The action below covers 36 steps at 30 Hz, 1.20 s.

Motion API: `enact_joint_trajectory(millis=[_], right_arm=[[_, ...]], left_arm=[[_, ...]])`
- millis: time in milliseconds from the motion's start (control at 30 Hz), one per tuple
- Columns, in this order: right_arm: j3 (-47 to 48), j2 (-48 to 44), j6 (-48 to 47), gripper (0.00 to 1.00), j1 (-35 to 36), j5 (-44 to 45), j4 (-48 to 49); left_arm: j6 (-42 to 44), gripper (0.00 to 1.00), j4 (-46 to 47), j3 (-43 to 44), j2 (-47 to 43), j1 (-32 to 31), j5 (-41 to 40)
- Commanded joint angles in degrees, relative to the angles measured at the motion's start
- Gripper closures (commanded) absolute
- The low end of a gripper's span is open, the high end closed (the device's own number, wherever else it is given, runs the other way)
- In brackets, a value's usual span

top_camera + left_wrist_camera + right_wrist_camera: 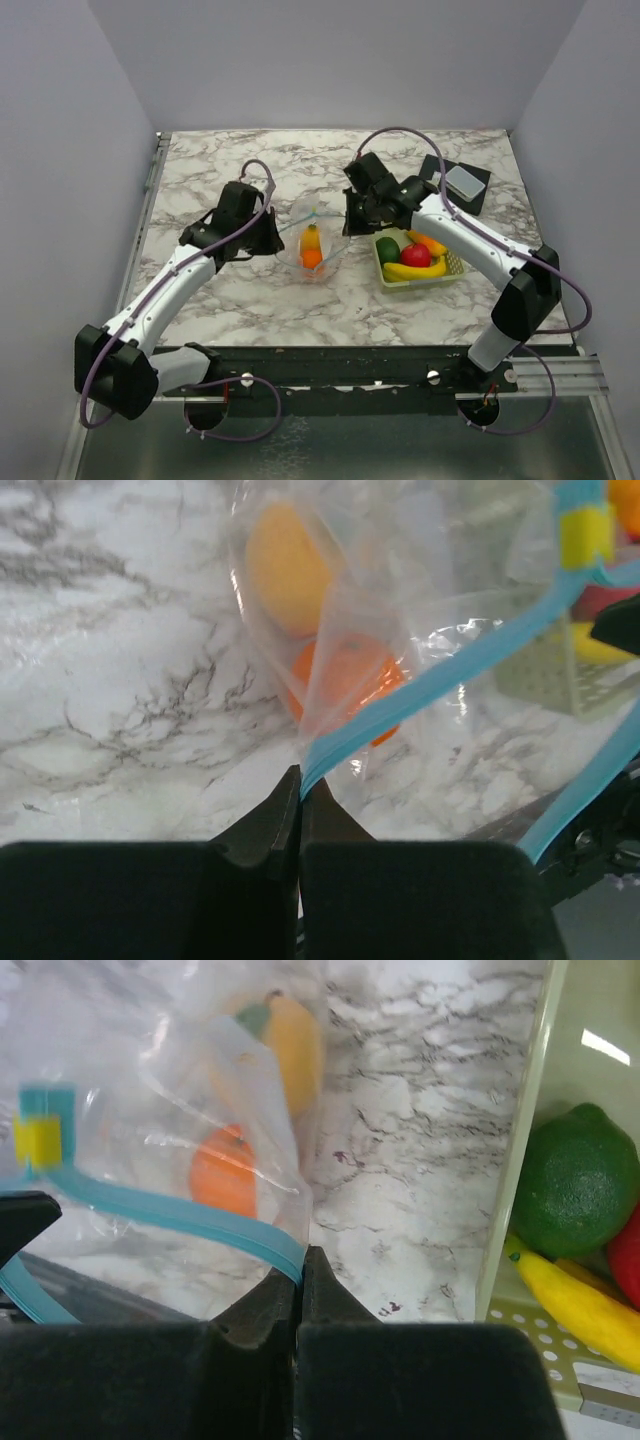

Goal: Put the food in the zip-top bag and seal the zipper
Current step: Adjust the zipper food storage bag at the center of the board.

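The clear zip-top bag (325, 262) hangs between my two grippers over the middle of the marble table. Inside it lie an orange-yellow piece (312, 238) and an orange piece (311, 258). My left gripper (300, 778) is shut on the left strip of the light blue zipper (450, 675). The right gripper (302, 1258) is shut on the zipper's (180, 1215) right strip. A yellow slider (38, 1140) sits on the strip. The mouth gapes between the two strips. More food fills the basket: a green fruit (580, 1180), a banana (580, 1305), a red piece (416, 255).
The pale green perforated basket (420, 283) stands just right of the bag, close to my right gripper (350, 225). A black pad with a grey box (466, 182) lies at the back right. Walls close in the table (250, 300) on three sides.
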Motion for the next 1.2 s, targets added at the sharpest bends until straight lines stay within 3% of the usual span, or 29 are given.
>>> enact_joint_trajectory(millis=[0, 200, 700, 833, 1100, 1167], right_arm=[[8.1, -4.8, -1.2, 0.99, -0.1, 1.4, -3.3], [13.7, -8.2, -1.6, 0.99, -0.1, 3.3, -5.3], [5.7, -7.3, -0.6, 0.99, 0.0, 0.5, -2.7], [5.5, -7.9, -0.8, 0.88, 0.0, 0.8, -2.6], [8.6, -8.4, -1.5, 0.41, -0.1, 0.0, -3.8], [10.1, -9.4, -1.5, 0.34, -0.1, 0.4, -4.5]], left_arm=[[1.3, 1.00, -1.5, 11.6, -4.3, 0.4, 1.5], [0.2, 1.00, -4.1, 19.9, -6.8, 0.4, 1.1], [0.1, 1.00, -7.0, 19.2, -5.6, 0.4, 4.1], [0.6, 1.00, -9.4, 21.0, -5.0, 0.4, 4.0], [1.1, 1.00, -13.3, 22.4, -3.5, 0.4, 3.2], [1.2, 1.00, -14.1, 22.6, -3.4, 0.4, 2.4]])
